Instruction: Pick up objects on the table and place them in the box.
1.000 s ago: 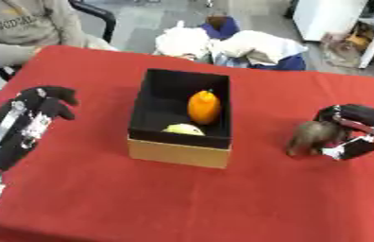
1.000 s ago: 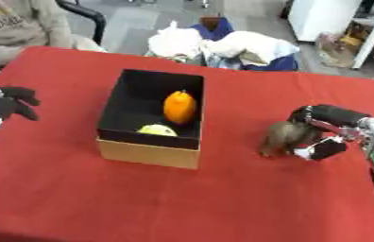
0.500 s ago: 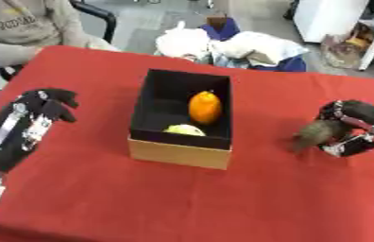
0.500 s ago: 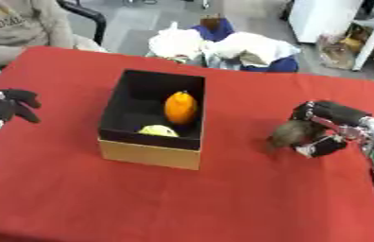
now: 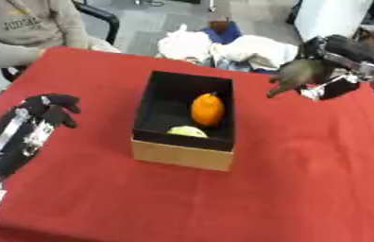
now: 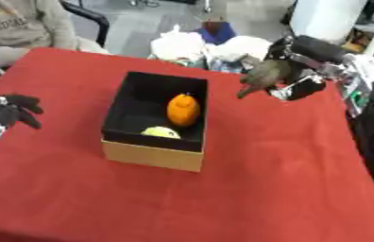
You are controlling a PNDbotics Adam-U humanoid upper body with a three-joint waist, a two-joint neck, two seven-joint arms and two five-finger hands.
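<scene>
1. In the upper right of the frame the right hand [image 5: 332,53] is curled round a drab greenish-brown object [image 5: 296,73], holding it up off the red table [image 5: 306,179]. What the object is I cannot make out; a narrow end droops toward the lower left.

2. The held object hangs just right of the box [image 5: 182,153], level with its far right corner and not yet over the opening. The box stands in the middle of the frame, black inside with a tan front wall.

3. Two things lie in the box: an orange fruit [image 5: 208,108], roughly upright against the right wall, and a pale yellow piece [image 5: 189,132] just in front of it, near the front wall.

4. At the left edge the left hand [image 5: 48,109] hovers above the cloth with its dark fingers relaxed, holding nothing, well apart from the box.

5. Risks, as I judge them:
   - Letting go this far right would drop the object onto the cloth outside the right wall.
   - The drooping end could catch the right rim on the way across and tip the object out of the fingers.
   - Coming down over the fruit could leave the object perched on it; the emptier left half looks safer.
   - The hand itself might nudge the light box askew.

6. No other loose object shows on the cloth, so this looks like a late item.
</scene>
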